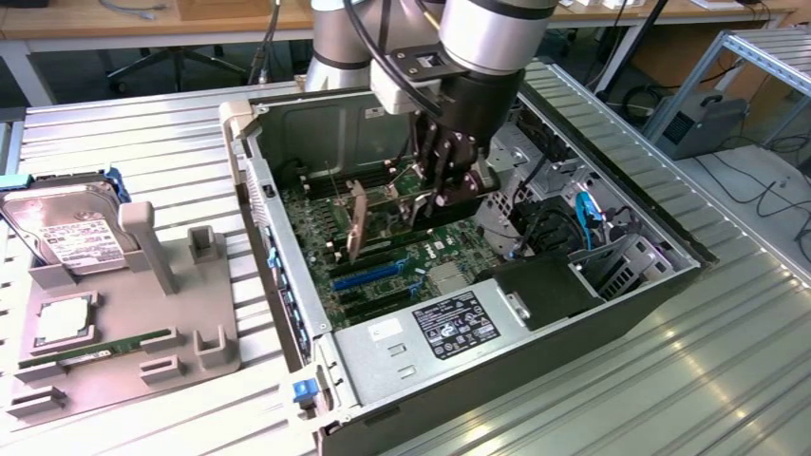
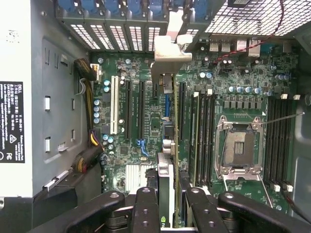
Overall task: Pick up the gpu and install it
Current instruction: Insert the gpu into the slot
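Beside the open computer case (image 1: 380, 351), a hard drive (image 1: 70, 237) and RAM stick (image 1: 95, 350) sit on a grey holder (image 1: 190, 332). Inside the case, the gripper (image 1: 431, 195) clamps the gpu (image 1: 359, 223) edge-on over the motherboard (image 2: 243, 73), jaws partly closed.

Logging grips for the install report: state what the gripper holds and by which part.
The gripper holds the thin brownish gpu card by its upper edge, standing on edge over the green motherboard inside the open computer case.
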Available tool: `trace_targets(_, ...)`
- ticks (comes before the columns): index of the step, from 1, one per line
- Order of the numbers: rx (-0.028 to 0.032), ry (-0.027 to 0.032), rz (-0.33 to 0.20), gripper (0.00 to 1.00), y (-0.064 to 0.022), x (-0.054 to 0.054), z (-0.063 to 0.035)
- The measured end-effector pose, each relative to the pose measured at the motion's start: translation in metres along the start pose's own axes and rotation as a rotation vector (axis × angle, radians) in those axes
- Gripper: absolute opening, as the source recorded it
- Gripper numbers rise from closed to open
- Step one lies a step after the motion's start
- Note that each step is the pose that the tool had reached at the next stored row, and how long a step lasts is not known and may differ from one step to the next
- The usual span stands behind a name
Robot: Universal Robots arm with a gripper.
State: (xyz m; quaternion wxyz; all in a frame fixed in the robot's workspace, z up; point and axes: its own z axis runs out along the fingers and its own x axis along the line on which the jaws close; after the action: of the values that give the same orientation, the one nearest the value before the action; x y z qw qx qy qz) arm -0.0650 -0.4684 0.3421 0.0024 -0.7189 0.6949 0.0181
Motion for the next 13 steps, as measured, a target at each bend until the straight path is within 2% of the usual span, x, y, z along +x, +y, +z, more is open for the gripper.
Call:
trace_targets(4, 0.0005, -0.0090, 0.006, 0.27, 0.0015, 0.0000, 0.0005)
trace_targets(7, 0.0015, -0.0107, 0.034, 0.27, 0.0016, 0.0000, 0.0015)
trace_targets(10, 0.0036, -0.0119, 0.099, 0.27, 0.0015, 0.0001, 0.0042)
trace_targets(13, 0.0038, -0.0125, 0.101, 0.27, 0.0047, 0.0011, 0.0047)
